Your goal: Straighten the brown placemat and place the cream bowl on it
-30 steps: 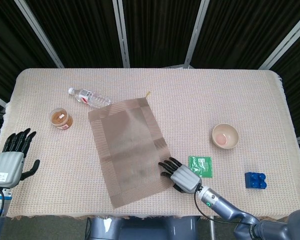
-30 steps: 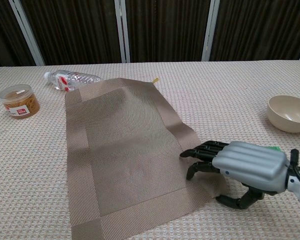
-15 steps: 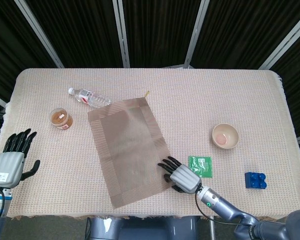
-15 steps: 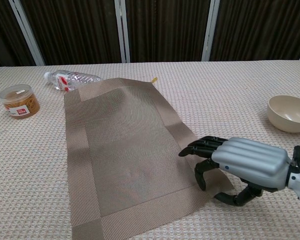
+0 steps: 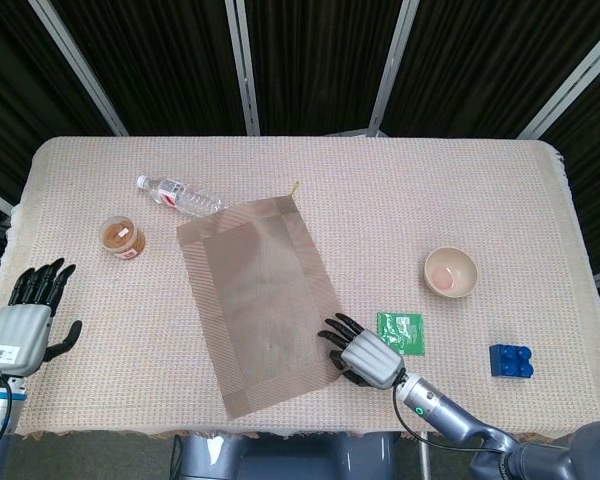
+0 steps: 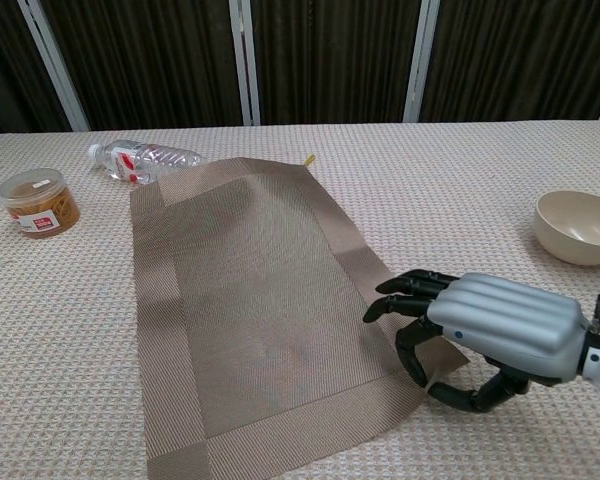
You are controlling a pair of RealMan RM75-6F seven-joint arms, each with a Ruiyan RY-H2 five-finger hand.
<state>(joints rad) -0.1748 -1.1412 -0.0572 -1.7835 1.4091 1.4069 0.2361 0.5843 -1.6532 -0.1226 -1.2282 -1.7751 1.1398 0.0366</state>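
Observation:
The brown placemat [image 5: 255, 300] lies askew on the table, its long side tilted and its far left corner near the bottle. My right hand [image 5: 365, 355] is at the mat's near right corner and pinches that corner between curled fingers and thumb; in the chest view the right hand [image 6: 490, 325] has the corner of the placemat [image 6: 250, 300] raised a little off the cloth. The cream bowl [image 5: 450, 271] stands upright on the right side, apart from the mat, and also appears at the right edge as the bowl [image 6: 580, 226]. My left hand [image 5: 25, 320] hangs open off the table's front left, holding nothing.
A clear water bottle [image 5: 180, 194] lies just beyond the mat's far left corner, with a brown-filled jar [image 5: 122, 237] to its left. A green packet [image 5: 401, 331] lies right beside my right hand. A blue block [image 5: 511, 359] sits near the front right edge.
My right hand's fingers have curled down onto the mat's near right corner, which now lifts slightly. The mat has shifted a little. The left hand has stayed put.

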